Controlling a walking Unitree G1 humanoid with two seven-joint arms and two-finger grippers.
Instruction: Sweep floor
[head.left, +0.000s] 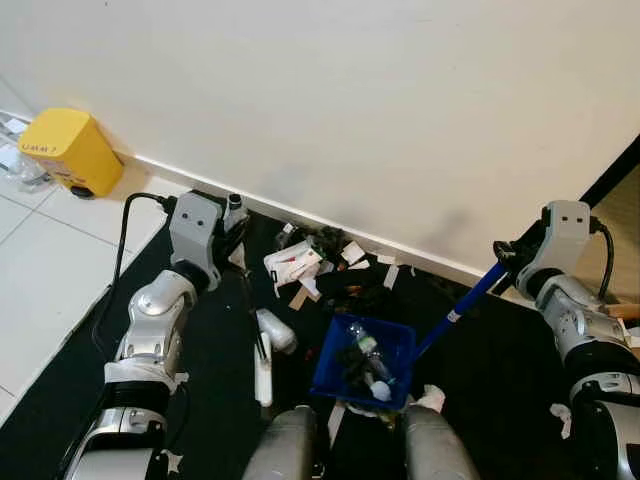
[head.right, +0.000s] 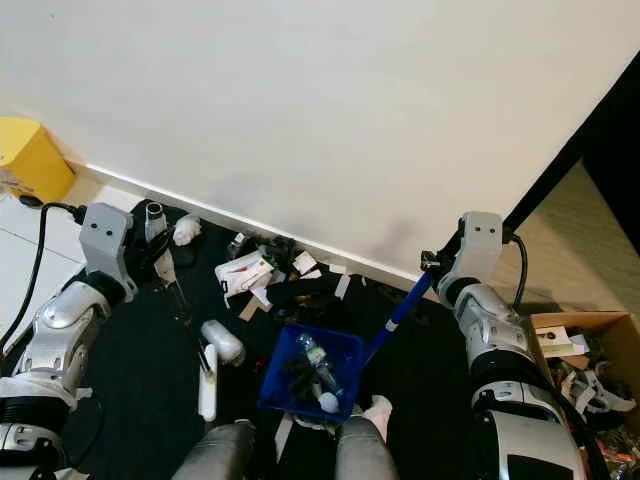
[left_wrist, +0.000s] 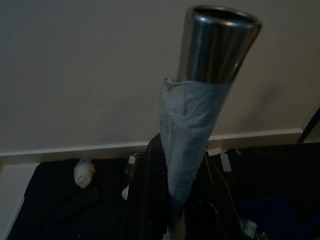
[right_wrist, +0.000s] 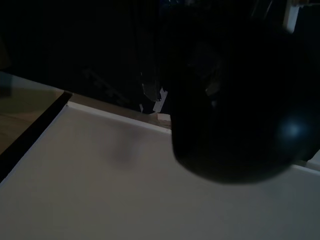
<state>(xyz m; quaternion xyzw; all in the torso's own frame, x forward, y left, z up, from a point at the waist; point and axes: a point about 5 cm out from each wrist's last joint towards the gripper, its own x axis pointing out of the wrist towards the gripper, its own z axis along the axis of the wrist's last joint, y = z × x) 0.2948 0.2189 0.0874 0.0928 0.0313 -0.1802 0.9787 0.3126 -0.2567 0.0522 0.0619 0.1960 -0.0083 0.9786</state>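
Both grippers hold handles: left (head.left: 236, 222) broom (head.left: 262, 355), right (head.left: 507, 252) dustpan (head.left: 365, 360).

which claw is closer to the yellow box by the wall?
Left. The left claw holds the broom handle a short way along the wall from the yellow box. The right claw grips the blue dustpan handle on the far side of the trash pile.
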